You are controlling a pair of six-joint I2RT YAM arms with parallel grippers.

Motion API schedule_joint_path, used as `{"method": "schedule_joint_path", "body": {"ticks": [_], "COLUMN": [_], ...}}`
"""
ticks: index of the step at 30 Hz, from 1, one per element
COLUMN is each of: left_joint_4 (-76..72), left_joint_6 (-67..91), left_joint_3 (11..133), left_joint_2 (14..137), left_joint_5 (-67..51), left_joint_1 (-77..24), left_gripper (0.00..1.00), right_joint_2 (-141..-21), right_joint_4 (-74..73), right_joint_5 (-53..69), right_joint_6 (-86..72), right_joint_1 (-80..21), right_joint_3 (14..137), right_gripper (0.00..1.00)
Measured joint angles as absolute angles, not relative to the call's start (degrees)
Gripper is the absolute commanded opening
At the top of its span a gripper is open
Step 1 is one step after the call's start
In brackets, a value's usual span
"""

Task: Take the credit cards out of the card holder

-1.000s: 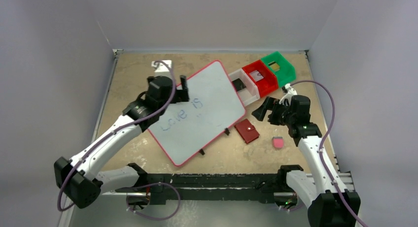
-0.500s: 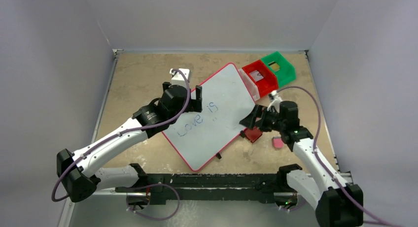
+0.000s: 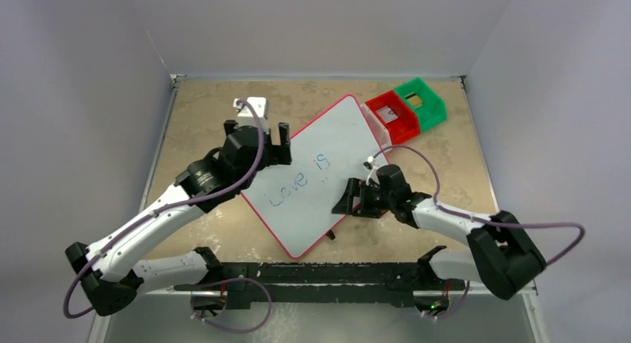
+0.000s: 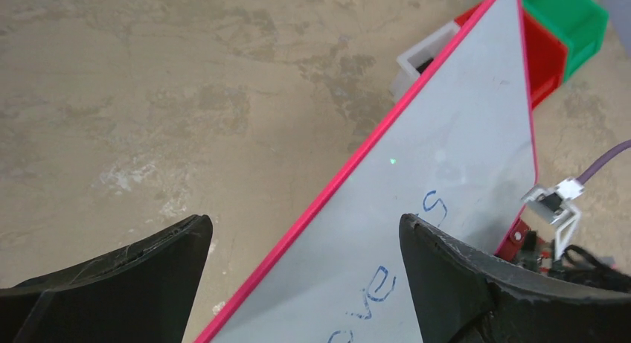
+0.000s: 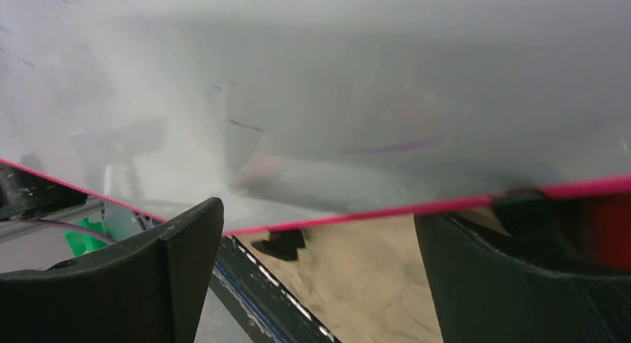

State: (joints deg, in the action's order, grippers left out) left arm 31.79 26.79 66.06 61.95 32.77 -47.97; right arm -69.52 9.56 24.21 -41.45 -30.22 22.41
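The card holder shows only as a dark red sliver (image 4: 513, 242) beside my right wrist; from above that arm covers it. A pale credit card (image 3: 387, 114) lies in the red bin (image 3: 402, 125) and a gold one (image 3: 414, 100) in the green bin (image 3: 434, 109). My left gripper (image 3: 274, 132) (image 4: 303, 222) is open, high over the upper left rim of a pink-edged whiteboard (image 3: 320, 164) (image 4: 446, 172). Low over the table, my right gripper (image 3: 347, 199) (image 5: 318, 213) is open at the board's lower right edge (image 5: 335, 97), holding nothing.
A white bin (image 4: 420, 59) sits half under the whiteboard's far corner, something dark inside it. A small black foot (image 3: 330, 235) (image 5: 279, 244) pokes out under the board's near edge. The black base rail (image 3: 320, 272) runs along the table's front.
The whiteboard slid to the right, covering the white bin. My right arm swung down and left over the card holder to the board's edge. The left gripper moved right, then back left.
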Motion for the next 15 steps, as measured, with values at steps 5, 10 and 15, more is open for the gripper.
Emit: {"method": "schedule_joint_path", "body": {"ticks": [5,10,15], "left_joint_4": [34.5,37.39,39.92], "left_joint_6": [26.79,26.94,27.44], "left_joint_3": [69.36,71.33,73.71], "left_joint_2": [56.49,49.95,47.83], "left_joint_5": [39.79,44.84,45.74], "left_joint_1": [-48.1,-48.1,-48.07], "left_gripper": [0.98,0.98,0.98], "right_joint_2": [-78.81,-91.48,-106.5], "right_joint_4": [12.25,13.08,15.97], "right_joint_5": [23.0,21.96,23.38], "right_joint_6": [-41.47,-41.06,-42.7], "right_joint_1": [-33.93,-37.23,-41.21], "right_joint_3": [29.28,41.69,56.9], "right_gripper": [1.0,1.0,1.0]}}
